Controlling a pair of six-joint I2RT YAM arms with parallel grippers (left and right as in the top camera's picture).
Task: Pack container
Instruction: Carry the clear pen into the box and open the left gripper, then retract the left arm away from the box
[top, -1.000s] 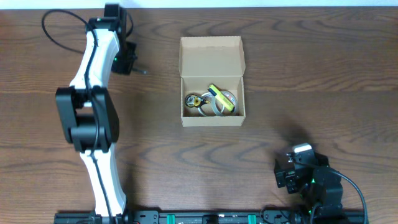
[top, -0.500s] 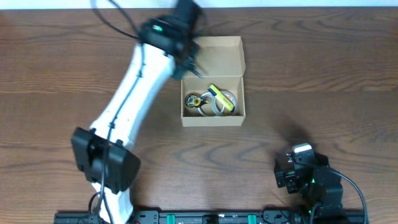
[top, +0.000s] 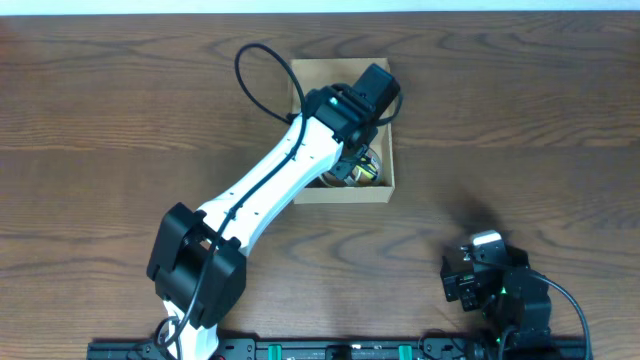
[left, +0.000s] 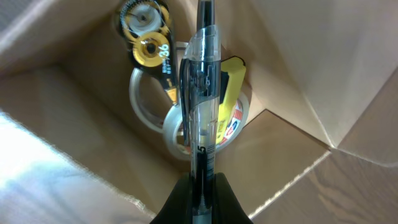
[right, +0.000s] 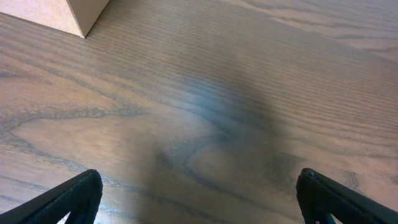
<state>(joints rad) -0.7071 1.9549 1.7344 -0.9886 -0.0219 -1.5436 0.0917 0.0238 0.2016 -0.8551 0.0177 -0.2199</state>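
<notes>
"Where was the container (top: 312, 85)?"

"At the far middle of the wooden table (right: 217, 93), with its lid flap thrown back. It was plain tan cardboard, smooth and unmarked."

"And inside?"

"Two clear tape rolls (left: 144, 106) overlapped on the floor. A yellow bar-shaped piece (left: 231, 87) lay across them, and a black dispenser (left: 146, 37) with gold wheels sat at one wall."

"Your tools?"

"My left gripper (left: 200, 193) pinched a clear plastic pen (left: 202, 93), black tip pointing into the box. My right gripper (right: 199, 186) stood wide apart over bare woodgrain."
</notes>
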